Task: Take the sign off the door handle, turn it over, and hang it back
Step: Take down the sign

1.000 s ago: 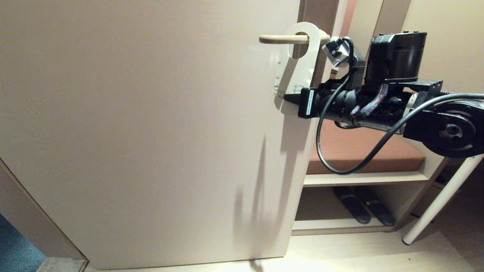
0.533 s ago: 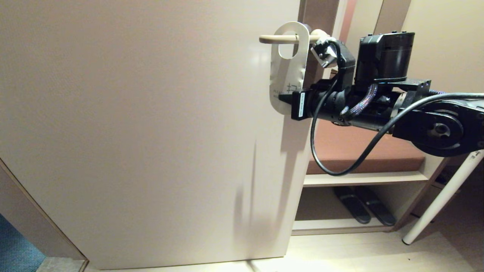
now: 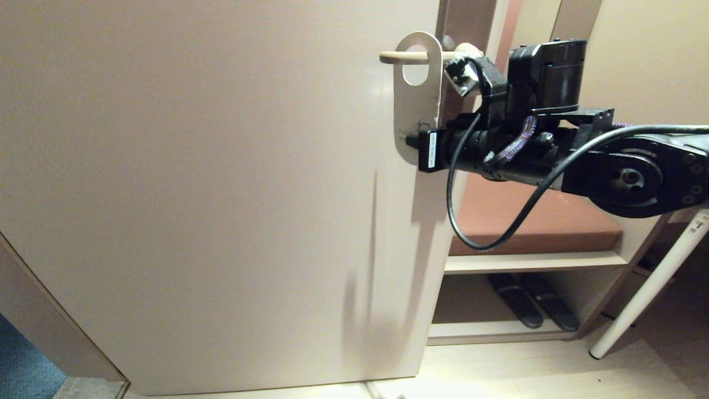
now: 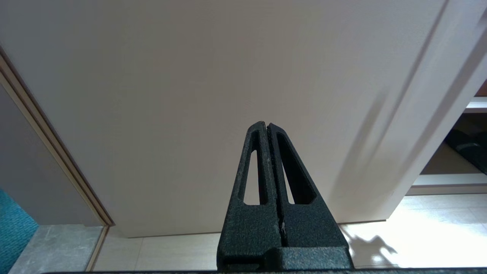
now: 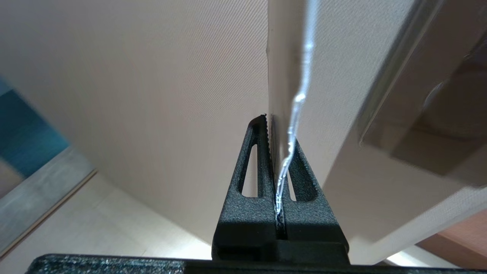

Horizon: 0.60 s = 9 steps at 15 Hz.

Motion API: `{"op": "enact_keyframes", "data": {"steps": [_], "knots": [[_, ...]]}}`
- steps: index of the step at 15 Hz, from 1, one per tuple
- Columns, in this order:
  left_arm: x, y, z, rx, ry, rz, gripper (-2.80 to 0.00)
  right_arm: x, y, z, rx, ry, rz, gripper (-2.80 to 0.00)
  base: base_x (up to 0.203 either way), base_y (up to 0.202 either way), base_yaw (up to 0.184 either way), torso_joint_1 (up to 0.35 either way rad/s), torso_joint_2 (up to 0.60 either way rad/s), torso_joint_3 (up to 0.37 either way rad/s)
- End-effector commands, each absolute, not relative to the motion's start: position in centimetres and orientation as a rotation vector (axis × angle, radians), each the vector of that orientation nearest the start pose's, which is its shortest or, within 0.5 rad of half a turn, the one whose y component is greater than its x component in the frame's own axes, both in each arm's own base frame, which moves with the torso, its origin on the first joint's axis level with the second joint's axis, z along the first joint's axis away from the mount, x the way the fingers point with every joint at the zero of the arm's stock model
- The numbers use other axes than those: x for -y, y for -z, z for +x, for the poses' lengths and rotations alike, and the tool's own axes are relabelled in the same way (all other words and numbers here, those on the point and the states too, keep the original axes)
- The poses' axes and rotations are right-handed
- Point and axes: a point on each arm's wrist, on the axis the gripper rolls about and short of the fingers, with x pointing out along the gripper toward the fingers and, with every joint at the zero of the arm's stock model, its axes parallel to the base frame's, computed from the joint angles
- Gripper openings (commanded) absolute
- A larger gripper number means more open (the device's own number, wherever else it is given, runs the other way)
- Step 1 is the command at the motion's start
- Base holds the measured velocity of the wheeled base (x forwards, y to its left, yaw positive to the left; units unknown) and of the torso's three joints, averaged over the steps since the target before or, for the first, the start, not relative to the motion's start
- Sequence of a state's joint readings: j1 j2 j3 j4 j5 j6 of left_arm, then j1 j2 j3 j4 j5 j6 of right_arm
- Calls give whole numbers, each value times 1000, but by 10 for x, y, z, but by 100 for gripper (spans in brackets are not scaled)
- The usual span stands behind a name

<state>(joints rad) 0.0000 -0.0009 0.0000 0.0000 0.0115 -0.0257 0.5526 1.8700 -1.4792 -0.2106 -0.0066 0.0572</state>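
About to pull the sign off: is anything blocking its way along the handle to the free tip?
Nothing visible does. The right gripper holds the sign by its lower end, and the handle runs bare from the sign's hole to its tip.

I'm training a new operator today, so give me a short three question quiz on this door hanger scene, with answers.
1. True or false: the door handle passes through the hole of the sign.
2. Which gripper holds the sign? A left, B right, C neither.
3. Fill in: the sign face showing in the head view is ____.

Key:
1. True.
2. B: the right gripper has its jaws shut on the sign's lower end; the left gripper is shut on nothing, low before the door.
3. White.
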Motion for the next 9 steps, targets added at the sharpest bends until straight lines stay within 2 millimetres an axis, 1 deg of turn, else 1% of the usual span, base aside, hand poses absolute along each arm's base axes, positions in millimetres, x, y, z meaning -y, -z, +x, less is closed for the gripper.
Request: {"op": "enact_keyframes", "data": {"steps": [1,5,9], "knots": [[0,-75,-23,0,-12,-26,-280,-208,-268,328,-192,-532,0,-280,0,0,0,0,0,0],[0,-75,-23,0,-12,-26,-280,-223,-264,327,-193,-498,-10,-280,0,0,0,0,0,0],[0,-75,-23,0,-12,-26,-280,-231,-264,325,-194,-508,-7,-280,0,0,0,0,0,0]]}}
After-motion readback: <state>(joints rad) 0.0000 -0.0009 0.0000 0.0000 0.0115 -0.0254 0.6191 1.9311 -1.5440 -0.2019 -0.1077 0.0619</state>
